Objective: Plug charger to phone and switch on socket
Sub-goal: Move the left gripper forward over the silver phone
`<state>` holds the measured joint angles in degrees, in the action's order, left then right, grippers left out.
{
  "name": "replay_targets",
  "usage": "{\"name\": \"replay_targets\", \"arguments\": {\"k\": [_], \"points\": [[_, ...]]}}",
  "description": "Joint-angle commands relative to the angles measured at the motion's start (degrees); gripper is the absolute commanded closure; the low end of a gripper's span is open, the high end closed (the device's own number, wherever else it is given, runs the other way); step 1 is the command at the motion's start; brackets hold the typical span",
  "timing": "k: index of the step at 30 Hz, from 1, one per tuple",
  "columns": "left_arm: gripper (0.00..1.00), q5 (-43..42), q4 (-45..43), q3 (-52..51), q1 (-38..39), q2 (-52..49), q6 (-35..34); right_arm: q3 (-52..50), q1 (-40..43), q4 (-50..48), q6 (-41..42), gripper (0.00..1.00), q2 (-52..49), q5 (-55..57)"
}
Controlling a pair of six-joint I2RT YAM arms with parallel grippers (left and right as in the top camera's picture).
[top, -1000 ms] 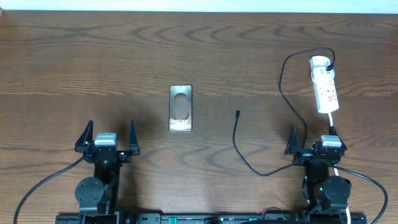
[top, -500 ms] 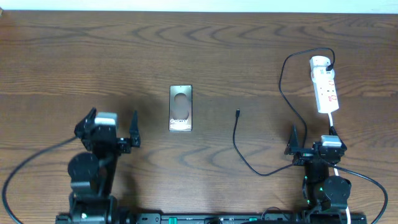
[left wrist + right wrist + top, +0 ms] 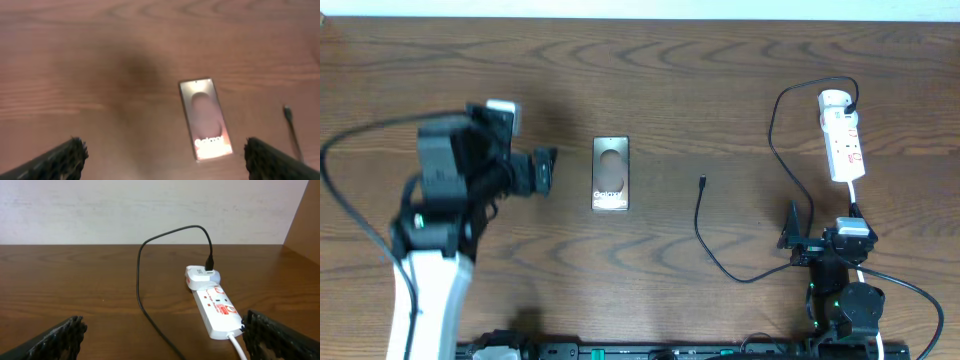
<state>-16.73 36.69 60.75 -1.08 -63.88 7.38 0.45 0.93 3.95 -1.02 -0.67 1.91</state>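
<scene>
The phone point(image 3: 610, 174) lies flat mid-table, lettering toward the near edge; the left wrist view shows the phone point(image 3: 206, 117) below and right of centre. The charger's connector tip point(image 3: 702, 182) lies loose to the phone's right, and the tip point(image 3: 288, 112) also shows at the edge of the left wrist view. Its black cable point(image 3: 700, 225) loops round to a plug in the white socket point(image 3: 843, 140) at far right. My left gripper point(image 3: 520, 145) hovers open, raised left of the phone. My right gripper point(image 3: 823, 228) rests open just short of the socket point(image 3: 216, 307), nothing between its fingers.
The socket's white cord point(image 3: 853, 195) runs back past my right gripper toward the arm's base. The black cable point(image 3: 142, 280) arches up over the table in front of the right wrist. A pale wall bounds the table's far edge.
My left arm has lifted off its rest and swung forward and right toward the phone, jaws still open. The right arm, phone and cable have not moved.
</scene>
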Motion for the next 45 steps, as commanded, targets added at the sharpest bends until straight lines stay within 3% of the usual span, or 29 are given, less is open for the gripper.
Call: {"name": "replay_targets", "arguments": {"k": [1, 10, 15, 22, 27, 45], "points": [[0.02, -3.87, 6.05, 11.08, -0.09, -8.35, -1.22, -0.13, -0.28, 0.15, 0.31, 0.01, 0.28, -0.11], [0.02, -5.27, 26.84, 37.66, 2.16, -30.47, -0.76, -0.13, -0.28, 0.15, 0.31, 0.01, 0.28, -0.11], [0.02, -2.03, 34.27, 47.21, 6.6, -38.51, 0.76, -0.13, -0.28, 0.15, 0.31, 0.01, 0.28, -0.11], [0.02, 6.88, 33.55, 47.91, 13.18, -43.39, 1.42, -0.13, -0.28, 0.15, 0.31, 0.01, 0.28, -0.11], [0.02, 7.13, 31.3, 47.89, 14.8, -44.37, 1.38, -0.13, -0.28, 0.15, 0.31, 0.01, 0.28, -0.11], [0.02, -5.35, 28.04, 45.92, 15.1, -44.41, -1.29, -0.13, -0.28, 0.15, 0.31, 0.01, 0.28, -0.11]]}}
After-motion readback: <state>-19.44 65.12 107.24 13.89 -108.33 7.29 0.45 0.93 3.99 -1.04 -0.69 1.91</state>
